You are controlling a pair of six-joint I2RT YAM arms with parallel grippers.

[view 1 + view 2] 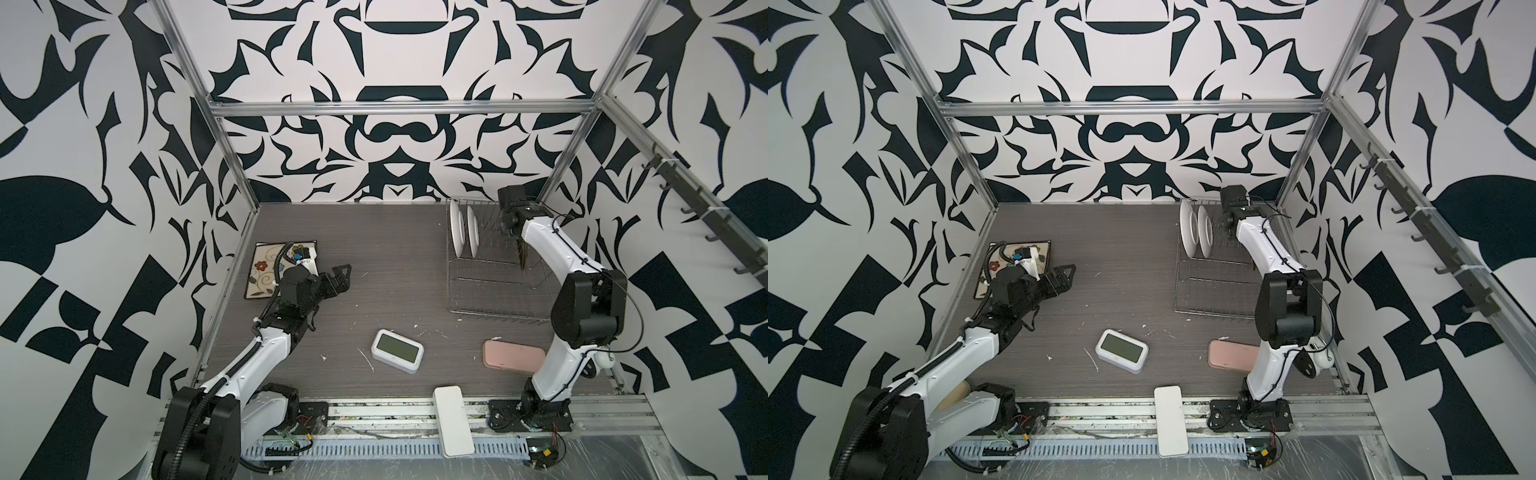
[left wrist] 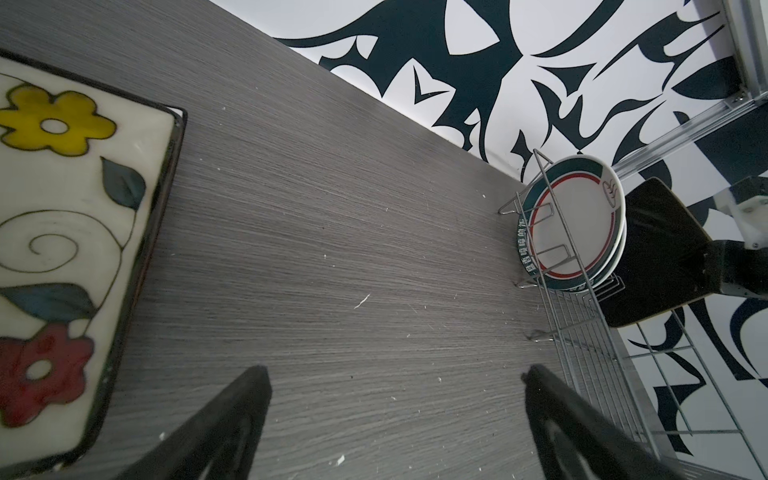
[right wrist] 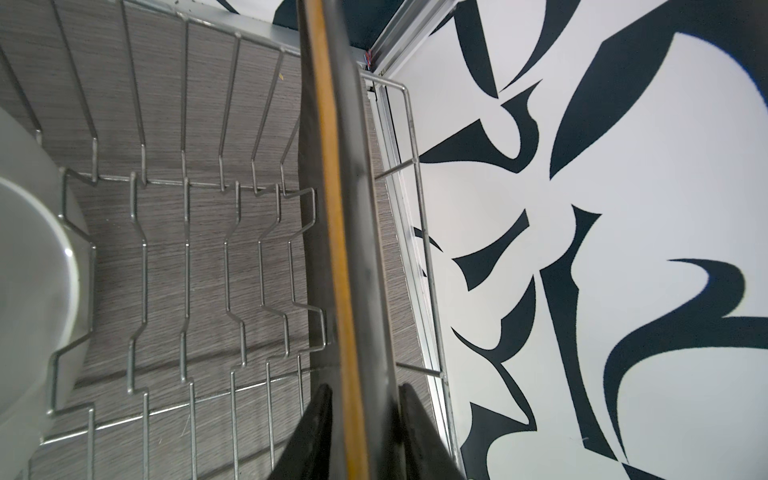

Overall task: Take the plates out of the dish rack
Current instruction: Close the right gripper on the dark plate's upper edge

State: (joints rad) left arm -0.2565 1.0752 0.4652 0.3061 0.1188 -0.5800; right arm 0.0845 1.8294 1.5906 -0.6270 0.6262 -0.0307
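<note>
The dish rack (image 1: 494, 286) (image 1: 1217, 286) stands at the back right. Two round white plates (image 1: 465, 232) (image 1: 1196, 232) lean upright at its far left; the left wrist view shows their teal rims (image 2: 577, 224). A dark square plate with a tan edge (image 1: 522, 253) (image 2: 660, 257) (image 3: 336, 208) stands upright at the rack's right side. My right gripper (image 1: 512, 230) (image 3: 363, 399) comes down over its top edge, one finger pressed on each face. A floral square plate (image 1: 266, 266) (image 2: 62, 249) lies flat at the left. My left gripper (image 1: 343, 274) (image 2: 395, 374) hovers open and empty beside it.
A white digital clock (image 1: 397, 351) lies at the front middle. A pink case (image 1: 513, 355) lies by the right arm's base. A white flat slab (image 1: 453, 419) rests on the front rail. The back wall runs close behind the rack (image 3: 183, 183).
</note>
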